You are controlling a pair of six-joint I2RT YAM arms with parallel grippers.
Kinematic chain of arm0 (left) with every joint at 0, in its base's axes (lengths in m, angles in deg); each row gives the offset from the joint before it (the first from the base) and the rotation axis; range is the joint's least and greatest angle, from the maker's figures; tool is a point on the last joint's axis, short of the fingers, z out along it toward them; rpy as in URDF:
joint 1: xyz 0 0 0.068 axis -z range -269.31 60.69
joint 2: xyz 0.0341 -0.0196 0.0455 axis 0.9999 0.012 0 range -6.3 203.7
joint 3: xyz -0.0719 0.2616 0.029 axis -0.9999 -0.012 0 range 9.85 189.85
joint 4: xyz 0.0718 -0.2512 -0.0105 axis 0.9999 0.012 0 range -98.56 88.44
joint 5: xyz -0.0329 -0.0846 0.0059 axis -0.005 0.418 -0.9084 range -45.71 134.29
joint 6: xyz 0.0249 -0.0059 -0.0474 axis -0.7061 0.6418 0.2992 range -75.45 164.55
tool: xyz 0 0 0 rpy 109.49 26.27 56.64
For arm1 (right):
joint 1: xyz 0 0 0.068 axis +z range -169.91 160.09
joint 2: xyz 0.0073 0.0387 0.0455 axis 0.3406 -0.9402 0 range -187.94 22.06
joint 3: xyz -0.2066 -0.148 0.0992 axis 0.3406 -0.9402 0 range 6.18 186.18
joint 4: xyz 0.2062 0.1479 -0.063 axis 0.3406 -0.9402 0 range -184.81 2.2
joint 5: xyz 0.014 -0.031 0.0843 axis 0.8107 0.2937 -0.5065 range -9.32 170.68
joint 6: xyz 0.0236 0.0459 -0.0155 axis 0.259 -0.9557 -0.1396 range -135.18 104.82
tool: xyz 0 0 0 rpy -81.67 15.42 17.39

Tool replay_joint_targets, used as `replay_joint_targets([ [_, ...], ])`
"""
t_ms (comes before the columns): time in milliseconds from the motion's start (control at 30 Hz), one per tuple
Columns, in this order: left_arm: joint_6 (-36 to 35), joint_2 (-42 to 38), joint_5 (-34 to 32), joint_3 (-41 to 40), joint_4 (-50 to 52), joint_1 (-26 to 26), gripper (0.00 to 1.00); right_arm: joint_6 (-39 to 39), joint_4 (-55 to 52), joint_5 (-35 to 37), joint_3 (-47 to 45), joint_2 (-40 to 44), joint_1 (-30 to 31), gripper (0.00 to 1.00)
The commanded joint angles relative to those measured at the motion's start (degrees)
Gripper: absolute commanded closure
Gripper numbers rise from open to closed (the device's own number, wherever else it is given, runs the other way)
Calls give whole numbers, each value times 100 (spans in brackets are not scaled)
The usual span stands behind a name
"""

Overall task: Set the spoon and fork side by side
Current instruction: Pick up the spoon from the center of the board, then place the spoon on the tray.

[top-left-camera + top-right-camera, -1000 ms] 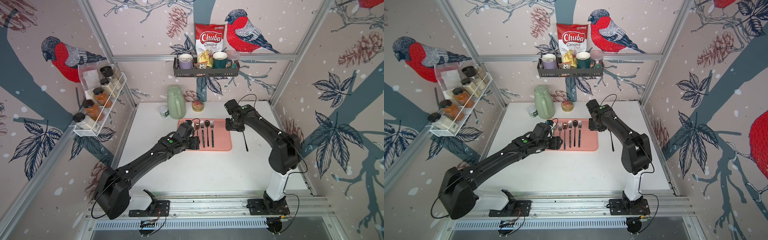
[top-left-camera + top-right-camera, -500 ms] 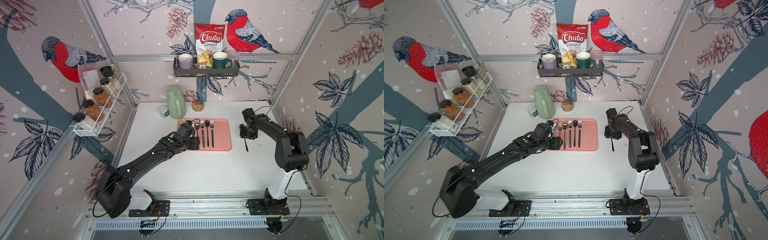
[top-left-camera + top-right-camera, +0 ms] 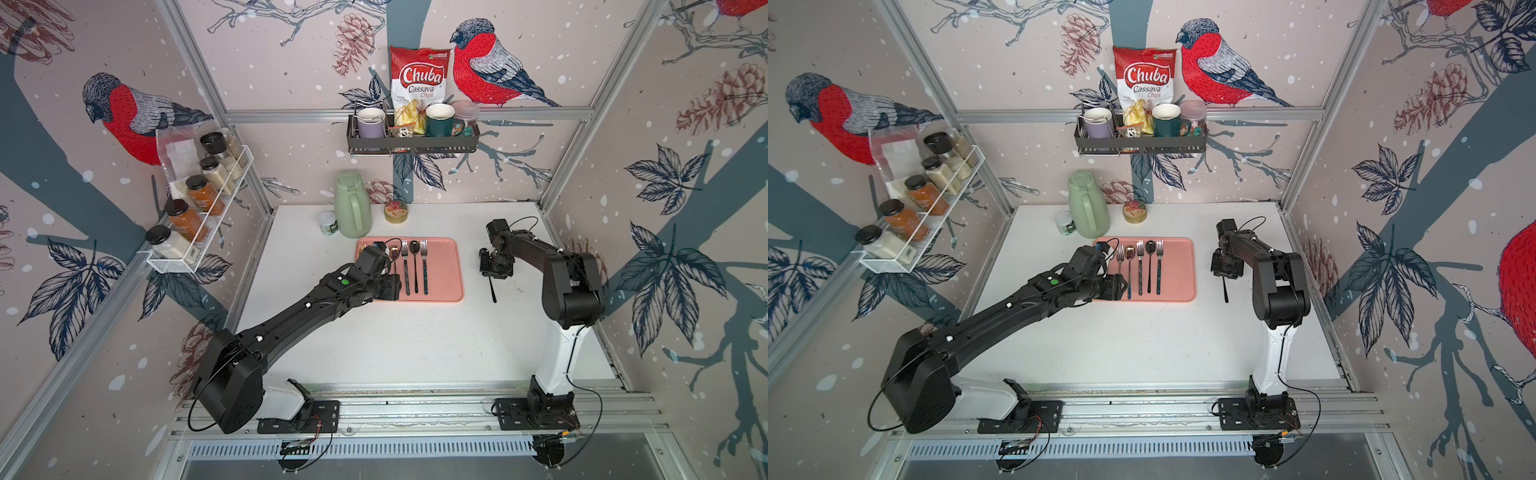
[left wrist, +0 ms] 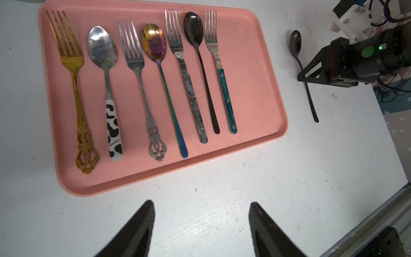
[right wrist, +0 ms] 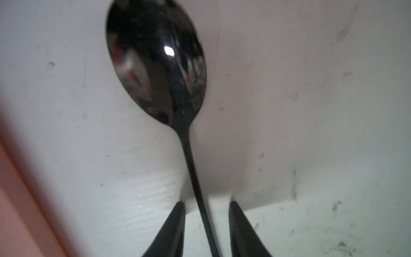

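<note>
**Loose black spoon** (image 3: 491, 289): lies flat on the white table (image 3: 415, 340), right of centre in both top views. It is beside the pink tray (image 3: 444, 270) but clear of it.

**Right gripper** (image 5: 206, 203): low over the spoon's handle, one finger on each side with a gap at both, not clamped.

**Left gripper** (image 4: 201, 202): jaws wide apart and empty, near the tray's lower-left corner.

**Tray contents:** seven pieces lying parallel, forks and spoons alternating.

Bullfinch-patterned walls (image 3: 291, 62), white tabletop (image 3: 415, 340), wall-mounted black shelf (image 3: 411, 145), wire spice rack (image 3: 170, 264)
</note>
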Motion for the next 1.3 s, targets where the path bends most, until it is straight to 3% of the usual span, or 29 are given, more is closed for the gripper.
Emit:
replay_joint_targets([
  [0, 8, -16, -32, 71, -23, 17, 32, 45, 14, -160, -27, -117, -19, 74],
  [433, 0, 28, 40, 151, 13, 17, 32, -27, -326, -61, 56, 423, 194, 98],
  [800, -32, -166, 6, 103, 86, 17, 32, -323, -1328, 570, 1510, 388, 1417, 97],
  [1067, -60, -322, -41, 65, 173, 17, 32, -777, -1910, 850, 2744, -506, 2072, 96],
  [1267, -70, -376, -97, 40, 191, 17, 31, -1078, -1987, 878, 3186, -1175, 2307, 96],
])
